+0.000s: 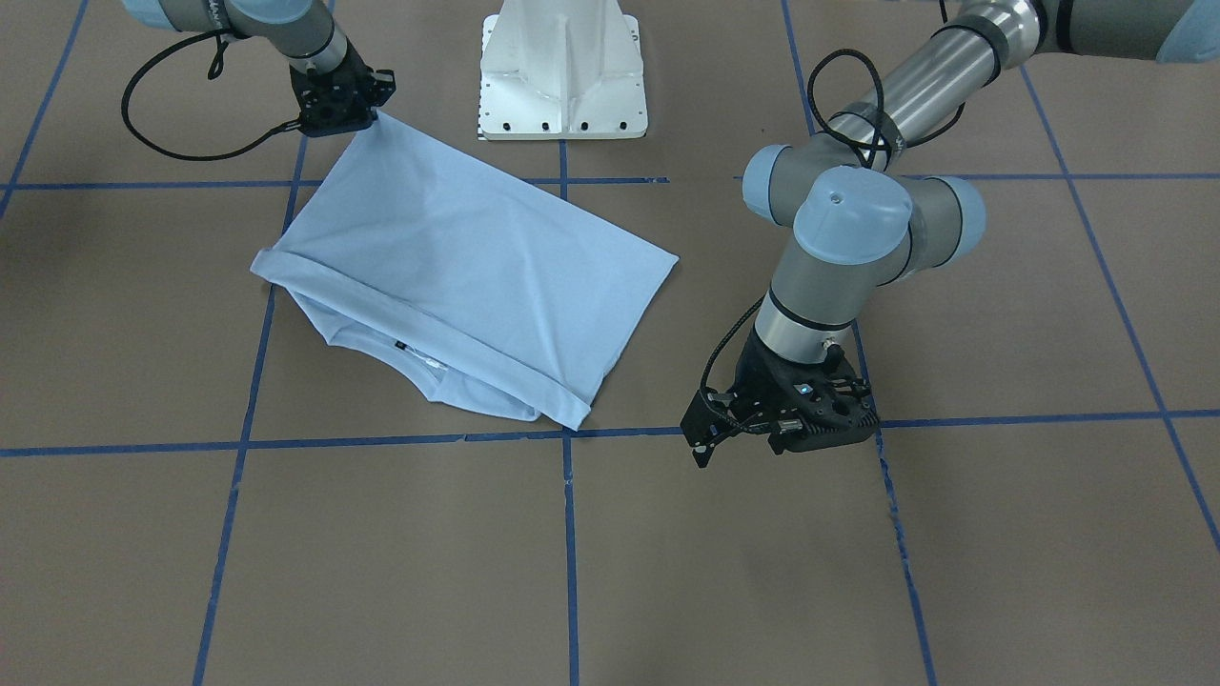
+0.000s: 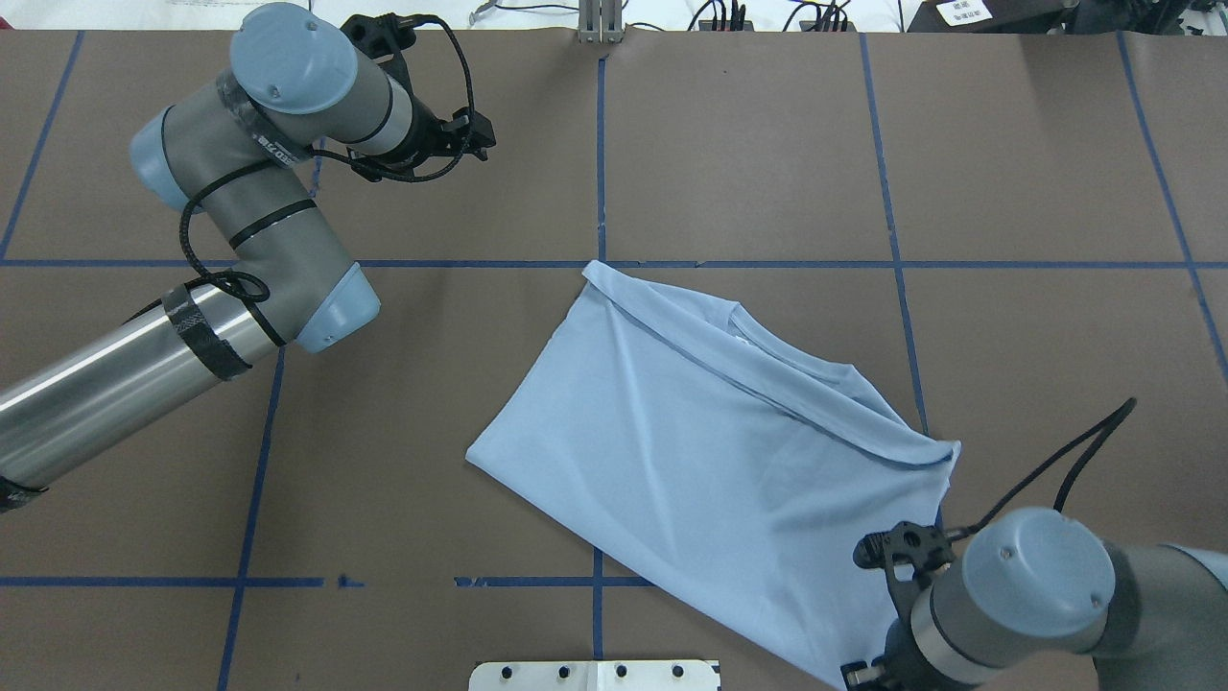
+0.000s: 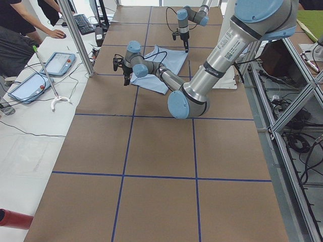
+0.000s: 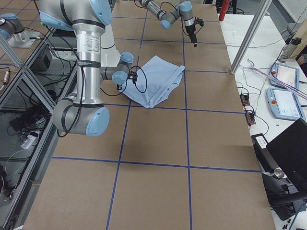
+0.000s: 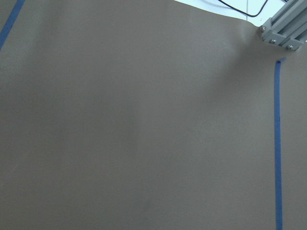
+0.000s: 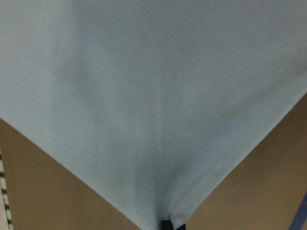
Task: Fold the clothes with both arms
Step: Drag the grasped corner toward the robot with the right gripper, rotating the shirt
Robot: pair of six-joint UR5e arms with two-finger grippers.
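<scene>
Tabletop [image 1: 1001, 534] is occupied on the robot's side by the light blue T-shirt [image 1: 467, 257], laid folded. Cloth is judged soft, light and limp, best pinched at corners or hems. One corner is clamped by the right gripper [image 1: 367, 112]. The left gripper [image 1: 703, 443] is held apart; it is open.

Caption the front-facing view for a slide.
Right gripper pinches a corner of the folded light blue T-shirt; left gripper hangs apart from it over the brown table.
</scene>
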